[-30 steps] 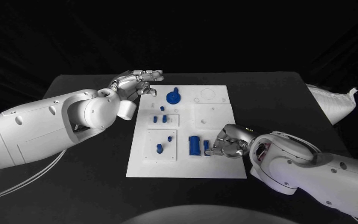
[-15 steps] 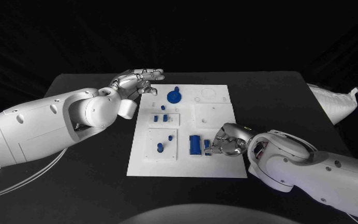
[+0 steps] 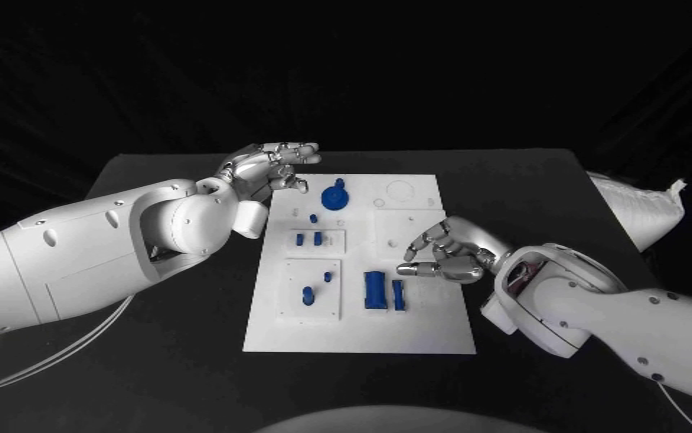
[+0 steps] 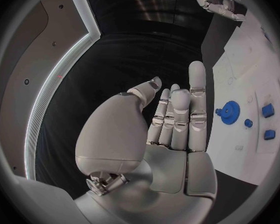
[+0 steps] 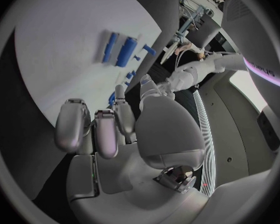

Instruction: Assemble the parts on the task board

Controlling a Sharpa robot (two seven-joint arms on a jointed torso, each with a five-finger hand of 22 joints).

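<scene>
On your black table (image 3: 173,333) the flat white plastic task board (image 3: 418,323) lies at centre. Your left hand (image 3: 271,166) hovers at the board's 11 o'clock corner, fingers straight and apart, holding nothing. Your right hand (image 3: 444,256) hangs over the board's 3 o'clock side, fingers loosely curled apart, empty. The blue cylinder part (image 3: 375,288) and thin blue bar part (image 3: 398,293) lie side by side at the right hand's 8 o'clock. The blue round gear part (image 3: 335,192) sits at 12 o'clock on the board.
</scene>
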